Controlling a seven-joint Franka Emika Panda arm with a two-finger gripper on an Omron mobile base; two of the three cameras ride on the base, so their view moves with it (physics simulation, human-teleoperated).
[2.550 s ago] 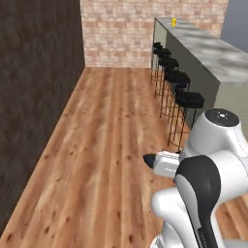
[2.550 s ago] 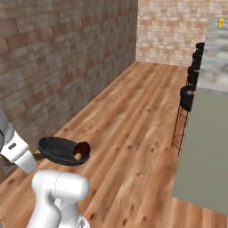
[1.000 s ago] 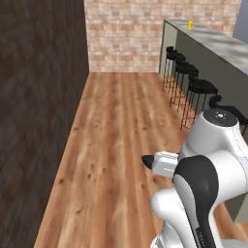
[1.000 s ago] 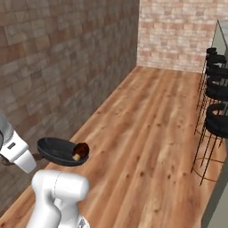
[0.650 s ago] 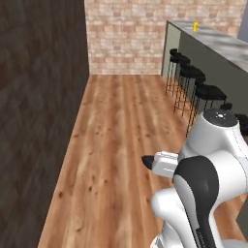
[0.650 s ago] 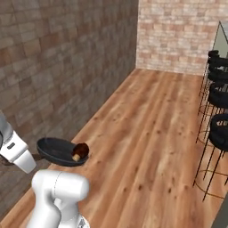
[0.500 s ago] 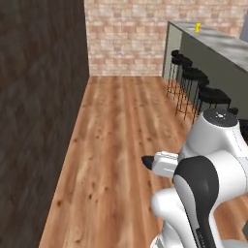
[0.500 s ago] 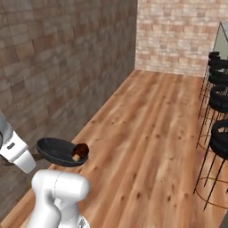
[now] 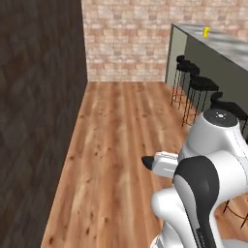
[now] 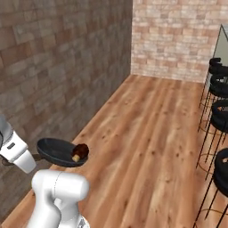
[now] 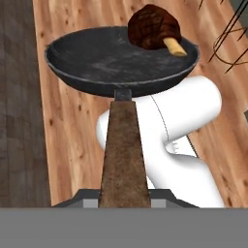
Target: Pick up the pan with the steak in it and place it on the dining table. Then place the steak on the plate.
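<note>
Spillage is the main risk while the pan is carried. In the left base view the desk (image 9: 227, 46) runs along the upper right edge with a yellow cup (image 9: 206, 32) near its far end and stools (image 9: 201, 85) lined up against its base; a bump against a stool on the approach could, I judge, jolt the load. In the right base view the pan (image 10: 60, 152) hangs level above the floor (image 10: 151, 133), well away from the desk, and the steak (image 10: 80, 151) sits right at its rim farthest from the handle, the only thing in it; a tilt that way would likely roll it out. In the hand view the steak (image 11: 154, 26) rests on the pan's (image 11: 121, 58) far rim, and the end effector (image 11: 124, 196) appears clamped on the handle (image 11: 122, 150), though its tips are hidden.
</note>
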